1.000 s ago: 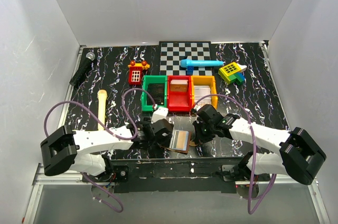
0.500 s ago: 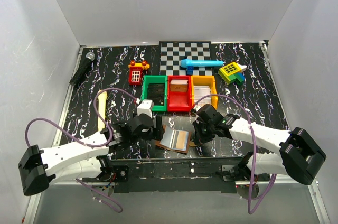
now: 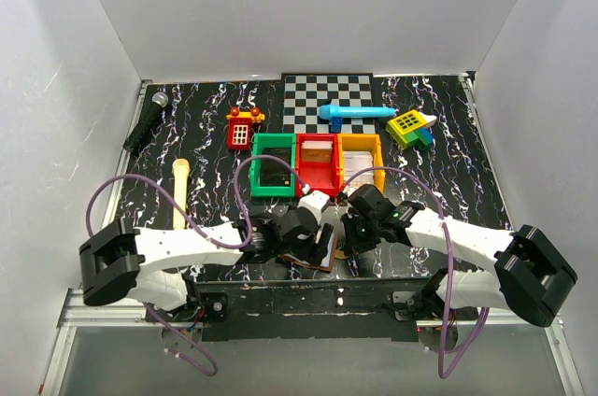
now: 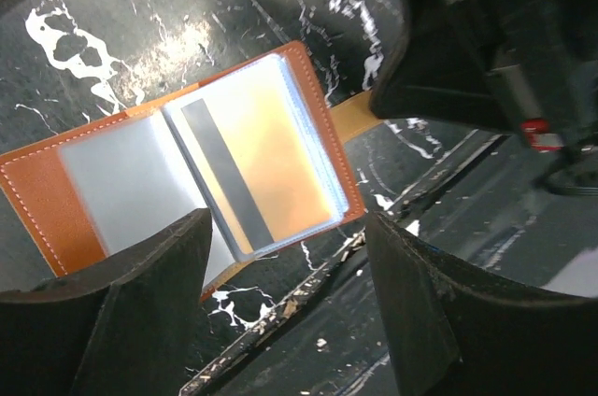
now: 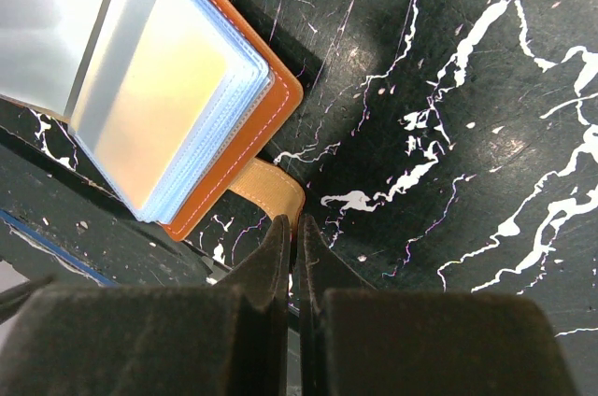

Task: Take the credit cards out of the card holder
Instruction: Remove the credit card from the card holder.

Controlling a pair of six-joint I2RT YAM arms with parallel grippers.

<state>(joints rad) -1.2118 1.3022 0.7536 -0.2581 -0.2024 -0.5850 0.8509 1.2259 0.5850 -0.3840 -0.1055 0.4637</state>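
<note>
The card holder (image 4: 33,195) lies open: orange-brown leather, white stitching, a gold card (image 4: 257,158) under clear sleeves. The left gripper (image 4: 285,237) is spread above it; the right gripper (image 5: 291,225) is pressed together by its strap (image 5: 266,192).

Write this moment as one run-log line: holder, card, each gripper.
card holder: lying open | striped card: in clear sleeve | left gripper: open above holder | right gripper: shut on strap

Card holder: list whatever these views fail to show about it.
- Top external: the left end effector covers most of the card holder.
- Left wrist: glare washes out the card, so its print is unreadable.
- Right wrist: the frame edge cuts off part of the holder; whether the shut right end effector pinches the strap is unclear.
</note>
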